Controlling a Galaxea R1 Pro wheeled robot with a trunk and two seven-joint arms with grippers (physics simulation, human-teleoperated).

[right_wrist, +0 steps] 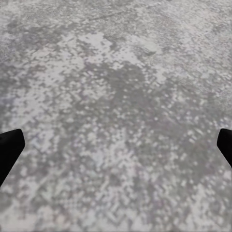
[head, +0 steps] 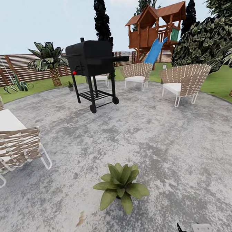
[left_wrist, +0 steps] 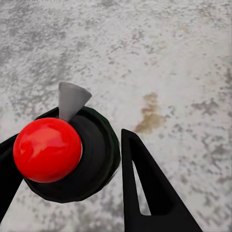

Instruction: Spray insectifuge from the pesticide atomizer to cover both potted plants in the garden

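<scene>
Patio (head: 173, 150) open around potted plant (head: 121, 188).

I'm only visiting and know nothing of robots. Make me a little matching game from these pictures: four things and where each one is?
Things:
1. pesticide atomizer
2. potted plant
3. barbecue grill
4. blue slide

Places:
A. leaning on the wooden playhouse
B. on the patio, just ahead of the robot
C. between the left gripper fingers
D. on wheels, at the patio's far side

Pairs: 1-C, 2-B, 3-D, 4-A
</scene>
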